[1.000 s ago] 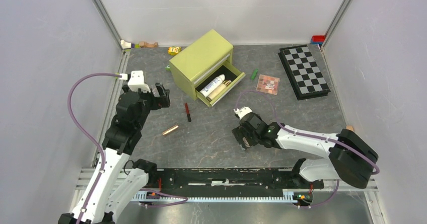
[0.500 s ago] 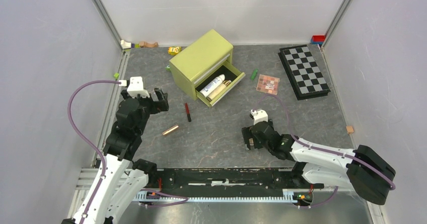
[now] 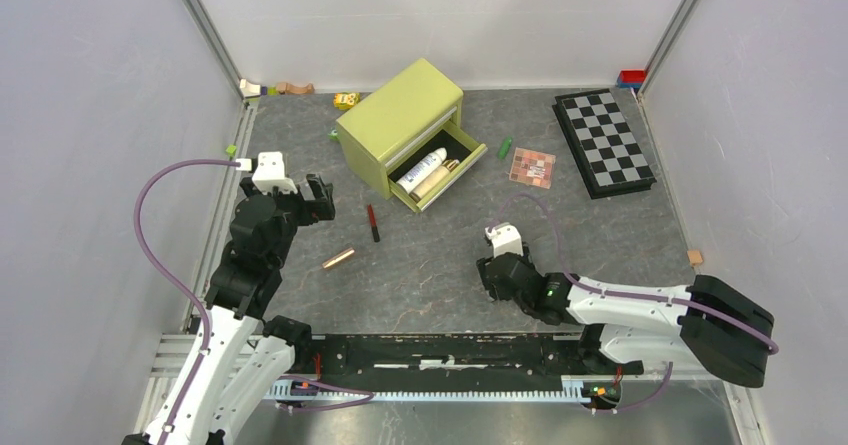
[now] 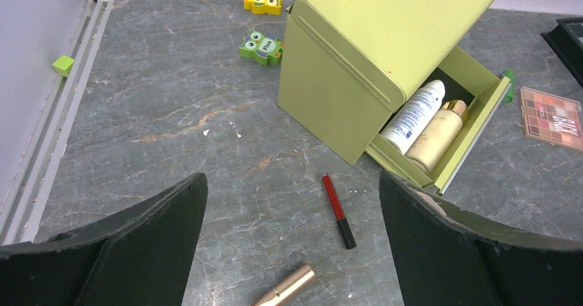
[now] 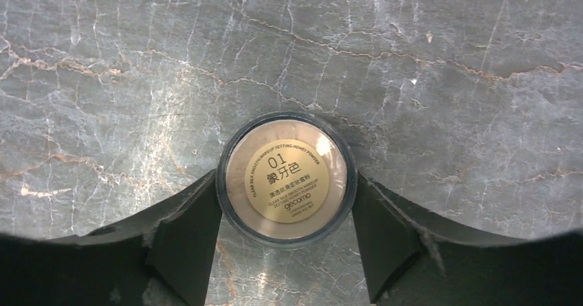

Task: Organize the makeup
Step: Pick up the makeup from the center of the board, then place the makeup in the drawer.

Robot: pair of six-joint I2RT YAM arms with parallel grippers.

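Observation:
My right gripper (image 5: 287, 190) is closing on a round tan compact (image 5: 287, 175) with a gold label, low over the grey floor; in the top view the gripper (image 3: 493, 271) hides it. My left gripper (image 3: 318, 200) is open and empty (image 4: 292, 251), above a red-black pencil (image 4: 338, 211) and a rose-gold tube (image 4: 283, 287); both show in the top view, pencil (image 3: 373, 222) and tube (image 3: 338, 258). The green box's open drawer (image 3: 440, 170) holds a white bottle (image 4: 412, 116) and a tan bottle (image 4: 436, 134). A green stick (image 3: 505, 148) and an eyeshadow palette (image 3: 531, 167) lie right of it.
The green drawer box (image 3: 400, 115) stands at the back centre. A chequered board (image 3: 603, 142) lies at the back right. Toy blocks (image 3: 347, 100) sit along the back wall, an owl block (image 4: 261, 45) beside the box, a green cube (image 3: 230, 150) on the left rail.
My right arm swung its elbow right and shifted the gripper slightly, now closing on the compact. My left gripper dropped a little towards me, then stayed still.

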